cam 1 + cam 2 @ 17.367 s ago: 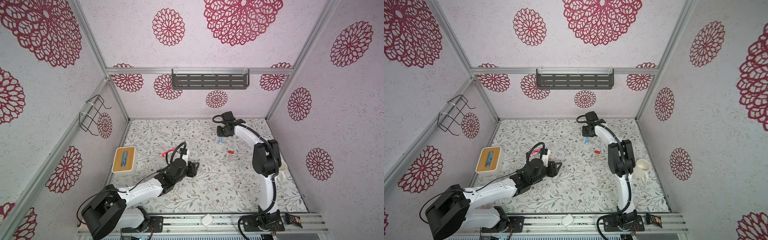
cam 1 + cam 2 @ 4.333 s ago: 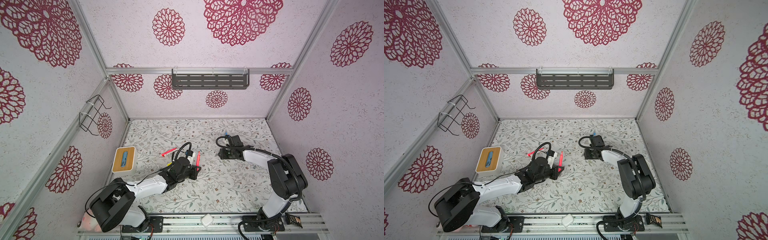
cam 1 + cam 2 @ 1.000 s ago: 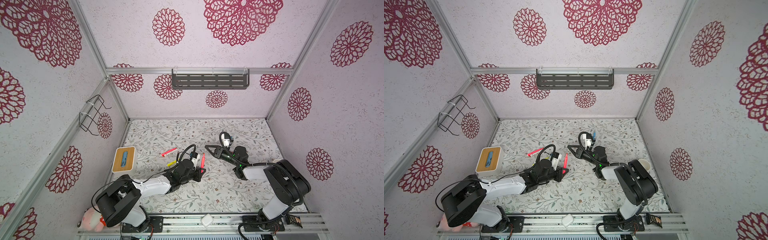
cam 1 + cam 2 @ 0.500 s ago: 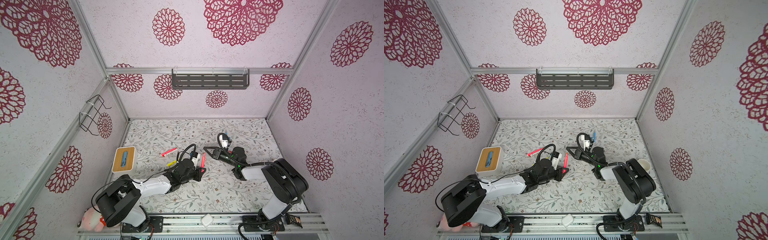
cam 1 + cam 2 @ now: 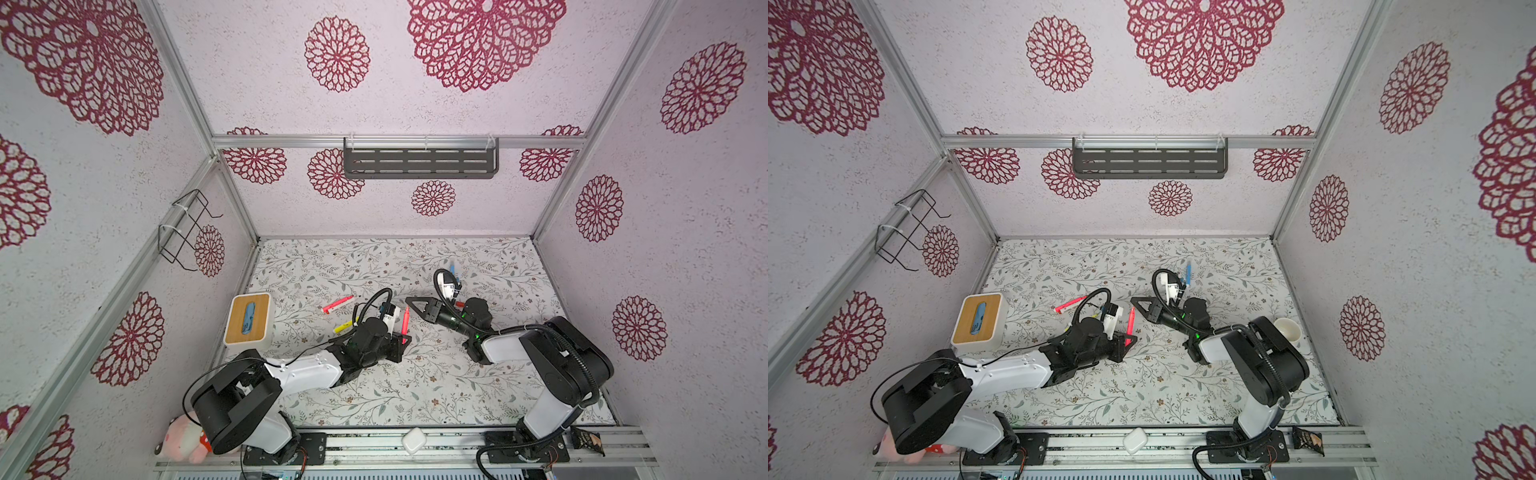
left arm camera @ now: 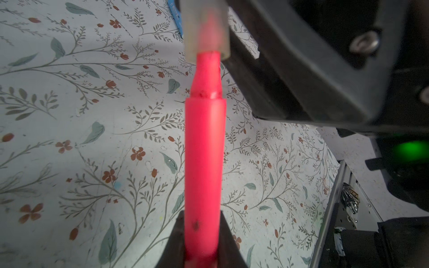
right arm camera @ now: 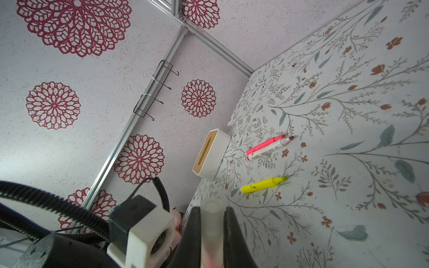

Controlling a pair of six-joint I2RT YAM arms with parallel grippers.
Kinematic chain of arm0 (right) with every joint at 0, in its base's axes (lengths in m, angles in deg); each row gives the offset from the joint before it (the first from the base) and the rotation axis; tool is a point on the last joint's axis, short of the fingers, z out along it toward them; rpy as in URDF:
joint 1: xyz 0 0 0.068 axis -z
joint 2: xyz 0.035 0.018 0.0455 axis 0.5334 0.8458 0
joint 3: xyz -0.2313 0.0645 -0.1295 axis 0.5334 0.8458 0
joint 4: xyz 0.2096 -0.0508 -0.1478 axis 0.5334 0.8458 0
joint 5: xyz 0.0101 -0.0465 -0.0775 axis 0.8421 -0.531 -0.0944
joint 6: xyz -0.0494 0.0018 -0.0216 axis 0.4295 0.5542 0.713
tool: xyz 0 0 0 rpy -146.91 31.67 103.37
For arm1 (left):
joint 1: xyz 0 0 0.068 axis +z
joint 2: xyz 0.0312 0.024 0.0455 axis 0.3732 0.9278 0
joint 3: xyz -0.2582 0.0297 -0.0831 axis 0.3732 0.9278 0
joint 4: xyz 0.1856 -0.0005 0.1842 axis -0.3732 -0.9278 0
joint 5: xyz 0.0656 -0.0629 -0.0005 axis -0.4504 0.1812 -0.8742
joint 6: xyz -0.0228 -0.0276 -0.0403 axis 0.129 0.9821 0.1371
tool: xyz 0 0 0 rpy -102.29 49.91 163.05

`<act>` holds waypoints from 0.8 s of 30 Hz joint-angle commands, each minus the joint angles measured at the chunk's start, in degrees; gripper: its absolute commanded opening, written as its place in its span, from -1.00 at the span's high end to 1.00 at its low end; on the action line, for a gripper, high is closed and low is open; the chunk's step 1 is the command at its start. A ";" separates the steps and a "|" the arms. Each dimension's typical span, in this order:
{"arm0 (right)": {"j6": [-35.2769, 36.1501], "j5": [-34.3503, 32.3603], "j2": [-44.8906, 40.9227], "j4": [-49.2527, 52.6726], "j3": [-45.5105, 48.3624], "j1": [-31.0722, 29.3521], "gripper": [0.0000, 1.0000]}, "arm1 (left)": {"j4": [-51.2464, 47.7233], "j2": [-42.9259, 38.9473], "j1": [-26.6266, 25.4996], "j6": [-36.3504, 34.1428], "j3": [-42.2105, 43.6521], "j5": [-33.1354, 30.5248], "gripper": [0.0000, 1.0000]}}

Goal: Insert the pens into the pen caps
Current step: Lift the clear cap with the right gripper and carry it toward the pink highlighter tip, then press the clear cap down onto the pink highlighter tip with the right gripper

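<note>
My left claw point(image 5: 401, 337) is squeezed tight on the bottom of the red pen point(image 6: 204, 150). The pen stands up off the tabletop point(image 6: 92, 139). My right claw point(image 7: 211, 213) is pinched on a see-through cap point(image 6: 205, 30). The pen's tip is just inside the cap's mouth, but the fat part is not in yet. So I am halfway through capping this one. Next, I think, I must push the two together gently, in one straight line. The yellow pen point(image 7: 262, 184) and pink pen point(image 7: 263, 145) lie waiting.
</note>
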 commanded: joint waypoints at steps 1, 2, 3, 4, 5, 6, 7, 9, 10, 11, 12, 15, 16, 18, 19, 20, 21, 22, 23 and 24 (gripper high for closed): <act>0.04 0.47 -0.59 -4.11 0.32 -0.44 0.82 | 1.30 -1.21 -0.48 -0.41 0.29 -0.85 1.00; 0.10 0.43 -0.68 -4.11 0.39 -0.49 0.82 | 1.39 -1.31 -0.49 -0.43 0.37 -0.93 1.00; 0.18 0.45 -0.68 -4.11 0.49 -0.52 0.82 | 1.42 -1.38 -0.53 -0.37 0.42 -1.00 1.00; 0.38 0.41 -0.68 -4.11 0.65 -0.61 0.82 | 1.45 -1.47 -0.49 -0.38 0.46 -1.11 1.00; 0.53 0.32 -0.69 -4.11 0.80 -0.75 0.81 | 1.50 -1.47 -0.49 -0.39 0.46 -1.20 1.00; 0.82 0.25 -0.68 -4.06 1.00 -0.94 0.81 | 1.50 -1.56 -0.54 -0.37 0.46 -1.38 1.00; 1.19 0.08 -0.76 -3.86 1.26 -1.18 0.81 | 1.50 -1.57 -0.50 -0.47 0.46 -1.45 1.00; 2.14 -0.32 -1.38 -3.11 1.87 -1.73 0.80 | 1.50 -1.64 -0.51 -0.48 0.46 -1.55 1.00; 2.78 -0.62 -1.68 -2.56 2.09 -2.09 0.77 | 1.50 -1.65 -0.53 -0.52 0.51 -1.56 1.00; 3.73 -1.02 -2.42 -1.56 2.49 -2.36 0.73 | 1.50 -1.66 -0.50 -0.48 0.60 -1.63 1.00; 4.39 -1.46 -3.05 -0.80 2.83 -2.52 0.68 | 1.54 -1.65 -0.52 -0.48 0.64 -1.65 1.00; 6.49 -3.11 -5.29 0.82 4.36 -2.72 0.51 | 1.67 -1.87 -0.53 -0.49 0.73 -1.90 1.00; 7.12 -3.53 -6.23 1.28 4.85 -2.75 0.37 | 1.68 -1.99 -0.51 -0.51 0.73 -2.04 1.00; 8.10 -3.76 -7.60 2.25 5.24 -2.73 0.23 | 1.76 -2.26 -0.49 -0.65 0.81 -2.39 1.00; 8.39 -3.76 -8.10 2.72 5.27 -2.74 0.13 | 1.84 -2.35 -0.50 -0.71 0.82 -2.50 1.00; 8.68 -3.62 -8.53 2.98 5.25 -2.77 0.03 | 1.93 -2.47 -0.53 -0.86 0.82 -2.57 1.00; 8.73 -3.35 -8.84 3.01 5.24 -2.72 -0.06 | 2.10 -2.53 -0.49 -0.86 0.82 -2.53 1.00; 8.81 -3.24 -9.06 3.08 5.16 -2.65 -0.10 | 2.37 -2.69 -0.49 -0.82 0.90 -2.36 1.00; 8.80 -3.30 -9.44 3.09 5.24 -2.48 -0.15 | 2.82 -2.91 -0.49 -0.81 1.12 -2.24 1.00; 8.79 -3.48 -9.78 3.23 5.45 -2.25 -0.17 | 3.31 -3.17 -0.51 -0.74 1.37 -2.21 1.00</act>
